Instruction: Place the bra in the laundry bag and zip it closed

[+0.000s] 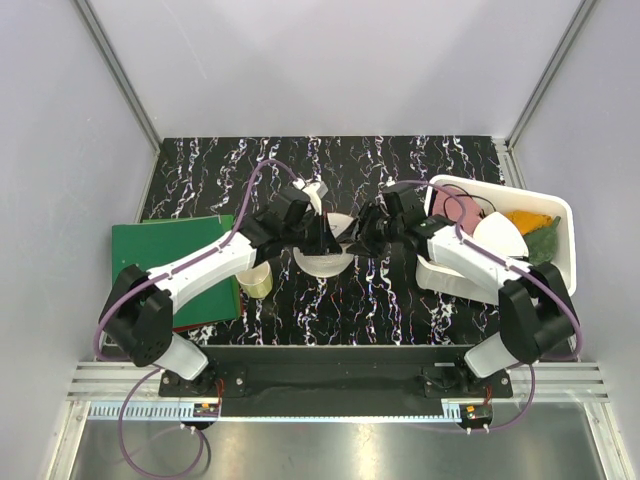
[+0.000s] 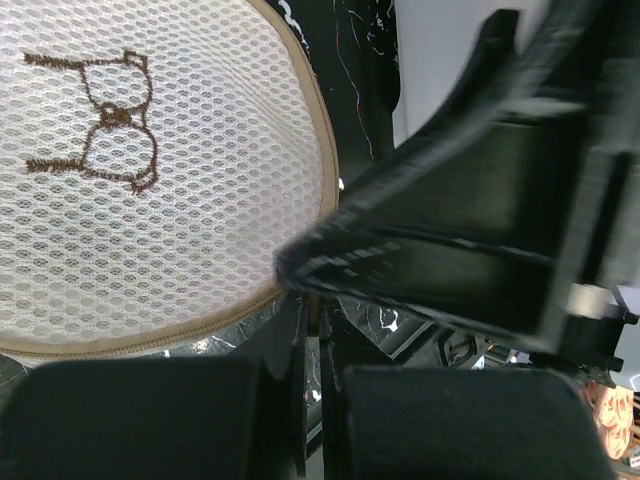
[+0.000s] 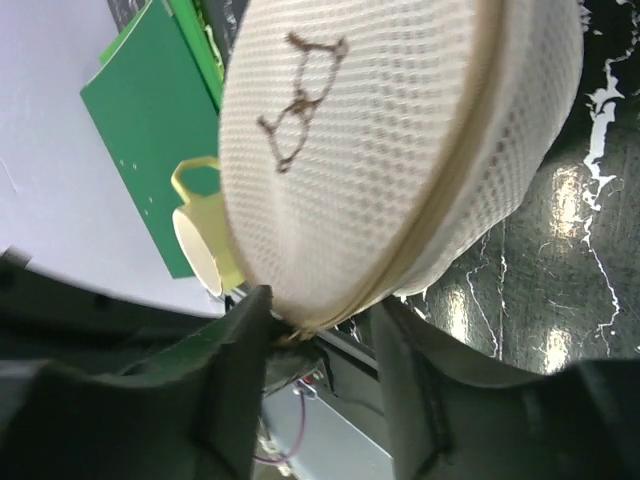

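Left gripper (image 2: 312, 345): jaws are pressed together, judged to be pinching the rim of the laundry bag (image 2: 150, 200) at the bottom centre of the left wrist view. Right gripper (image 3: 320, 335): jaws are spread, and the zipper rim (image 3: 440, 190) is straddled at lower centre of the right wrist view. The bag is held off the table (image 3: 560, 250), centre of the top view. The bra cannot be made out, and whether it is inside cannot be told. The bag is judged light, soft, floppy mesh that is easily snagged. The zipper rim is judged firmest and is best gripped there. A yellow cup (image 3: 200, 240) and a green board (image 3: 140, 110) are seen at left.
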`<action>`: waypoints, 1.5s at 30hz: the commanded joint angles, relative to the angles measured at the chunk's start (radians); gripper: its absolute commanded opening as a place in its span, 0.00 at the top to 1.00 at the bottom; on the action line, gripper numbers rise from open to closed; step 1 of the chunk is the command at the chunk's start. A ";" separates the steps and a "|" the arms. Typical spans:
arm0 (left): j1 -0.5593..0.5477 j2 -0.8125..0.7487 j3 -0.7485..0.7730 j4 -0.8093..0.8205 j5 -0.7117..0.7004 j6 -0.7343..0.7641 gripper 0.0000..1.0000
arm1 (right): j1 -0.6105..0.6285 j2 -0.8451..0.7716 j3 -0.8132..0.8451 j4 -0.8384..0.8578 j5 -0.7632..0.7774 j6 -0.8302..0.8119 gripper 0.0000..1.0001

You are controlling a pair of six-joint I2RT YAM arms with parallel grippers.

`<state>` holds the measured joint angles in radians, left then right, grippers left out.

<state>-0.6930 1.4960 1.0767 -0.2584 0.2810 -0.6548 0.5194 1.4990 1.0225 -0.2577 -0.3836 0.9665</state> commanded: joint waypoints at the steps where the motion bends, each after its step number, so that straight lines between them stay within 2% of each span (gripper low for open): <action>1: -0.002 -0.051 0.019 0.045 0.007 0.007 1.00 | 0.007 0.009 -0.019 0.129 0.056 0.107 0.55; 4: 0.000 -0.063 0.003 0.027 -0.014 0.014 1.00 | -0.019 0.015 -0.009 0.124 0.081 0.080 0.76; 5: 0.003 -0.069 -0.003 0.012 -0.023 0.015 1.00 | -0.038 0.023 -0.006 0.121 0.075 0.071 0.91; 7: 0.021 -0.103 -0.041 -0.002 -0.052 0.020 1.00 | -0.091 0.044 0.002 0.118 0.048 0.026 1.00; 12: 0.179 -0.212 -0.167 -0.056 -0.123 0.023 1.00 | -0.188 0.107 0.092 0.078 -0.047 -0.171 1.00; 14: 0.208 -0.247 -0.170 -0.079 -0.134 0.041 1.00 | -0.196 0.153 0.146 0.048 -0.064 -0.271 1.00; 17: 0.192 -0.249 -0.146 -0.068 -0.092 0.060 1.00 | -0.194 0.242 0.279 -0.035 -0.147 -0.334 0.99; 18: 0.181 -0.232 -0.118 -0.067 -0.071 0.058 1.00 | -0.193 0.260 0.341 -0.088 -0.165 -0.353 0.91; 19: 0.165 -0.218 -0.103 -0.064 -0.063 0.058 1.00 | -0.191 0.273 0.361 -0.115 -0.164 -0.356 0.68; 21: 0.121 -0.189 -0.065 -0.050 -0.048 0.041 1.00 | -0.187 0.264 0.376 -0.173 -0.123 -0.353 0.54; 22: 0.098 -0.178 -0.055 -0.036 -0.043 0.035 1.00 | -0.182 0.247 0.367 -0.190 -0.101 -0.347 0.42; 24: 0.079 -0.152 -0.025 -0.032 -0.048 0.023 1.00 | -0.173 0.169 0.300 -0.201 -0.055 -0.307 0.31; 26: 0.064 -0.132 -0.009 -0.025 -0.046 0.015 1.00 | -0.156 0.083 0.216 -0.183 -0.038 -0.255 0.28; 28: 0.055 -0.106 0.012 -0.021 -0.042 0.007 1.00 | -0.125 0.031 0.153 -0.135 -0.054 -0.198 0.27; 32: 0.039 -0.077 0.028 -0.015 -0.040 0.004 1.00 | -0.090 -0.063 -0.008 0.076 -0.090 0.022 0.30; 35: 0.029 -0.077 0.022 -0.005 -0.039 0.000 1.00 | -0.067 -0.043 -0.006 0.106 -0.075 0.054 0.34; 39: 0.023 -0.082 0.009 -0.002 -0.034 0.003 1.00 | -0.056 0.012 0.002 0.167 -0.075 0.078 0.47; 45: 0.021 -0.092 0.005 0.004 -0.025 0.015 1.00 | -0.050 0.107 0.051 0.213 -0.089 0.083 0.58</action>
<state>-0.6670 1.4242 1.0565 -0.3046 0.2321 -0.6479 0.4568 1.5627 1.0210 -0.1268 -0.4641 1.0180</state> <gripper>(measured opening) 0.026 0.443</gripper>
